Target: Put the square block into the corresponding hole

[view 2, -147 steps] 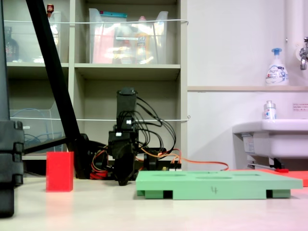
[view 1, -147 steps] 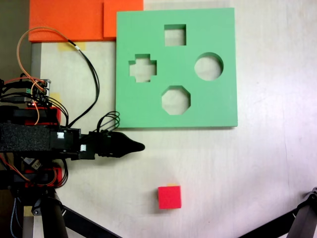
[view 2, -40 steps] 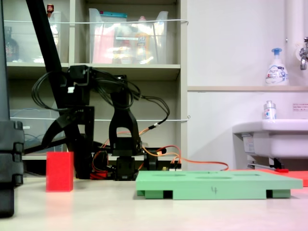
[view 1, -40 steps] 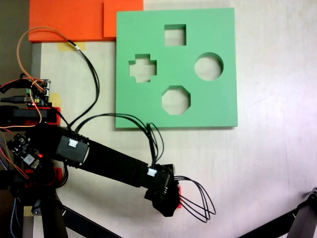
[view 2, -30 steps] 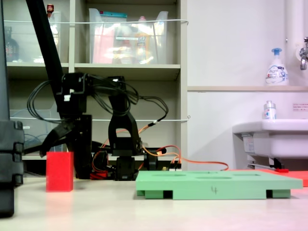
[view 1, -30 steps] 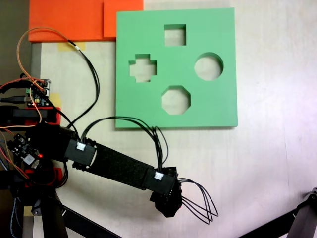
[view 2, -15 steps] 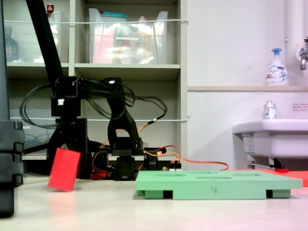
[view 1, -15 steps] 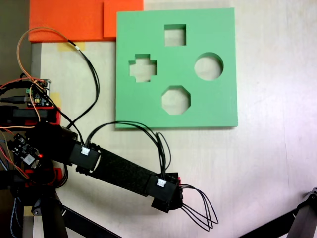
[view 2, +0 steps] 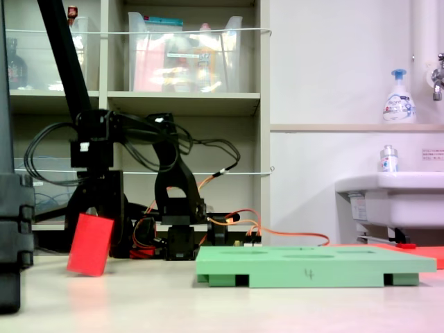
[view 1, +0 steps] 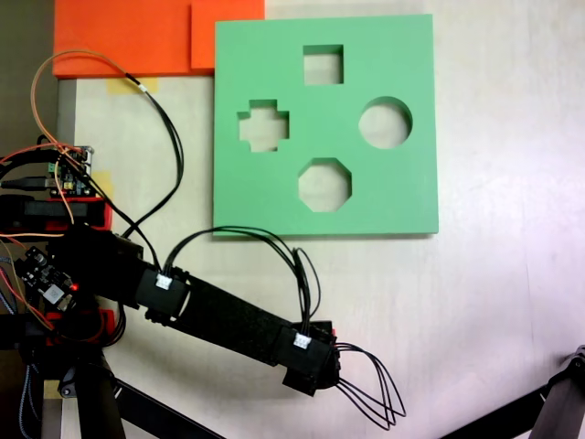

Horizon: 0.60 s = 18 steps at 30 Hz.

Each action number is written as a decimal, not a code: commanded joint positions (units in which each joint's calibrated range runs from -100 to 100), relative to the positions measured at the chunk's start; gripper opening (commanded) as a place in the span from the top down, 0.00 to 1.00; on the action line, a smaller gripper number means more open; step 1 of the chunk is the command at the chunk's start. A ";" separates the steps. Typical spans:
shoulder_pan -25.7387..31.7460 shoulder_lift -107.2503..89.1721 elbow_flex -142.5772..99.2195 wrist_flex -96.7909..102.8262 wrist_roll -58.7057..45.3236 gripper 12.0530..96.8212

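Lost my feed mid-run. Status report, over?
Tool down at the square block, closure unclear. Block tilted, one edge off the table. Square hole in the green board open, nothing in the way.

The arm [view 1: 219,315] is matte black, its links wrapped in a rough dark sleeve with small white connector plugs. Thin black cables [view 1: 370,389] loop beside the pincer [view 2: 83,211]; farther back, orange wires [view 1: 55,69] meet a red base [view 1: 87,215].

Red square block [view 2: 90,244] tilted, square hole [view 1: 323,64] empty
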 commanded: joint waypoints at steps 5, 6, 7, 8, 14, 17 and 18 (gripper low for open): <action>0.78 -7.87 1.83 -1.17 0.98 0.82; 1.12 -9.69 1.83 -1.17 1.17 0.82; 1.47 -10.94 1.83 -1.17 1.47 0.82; 1.95 -12.62 1.83 -1.17 1.76 0.82; 5.27 -22.40 1.73 -1.17 5.42 0.82; 8.21 -27.98 1.13 -1.17 9.87 0.82; 9.47 -29.80 1.03 -1.17 11.43 0.82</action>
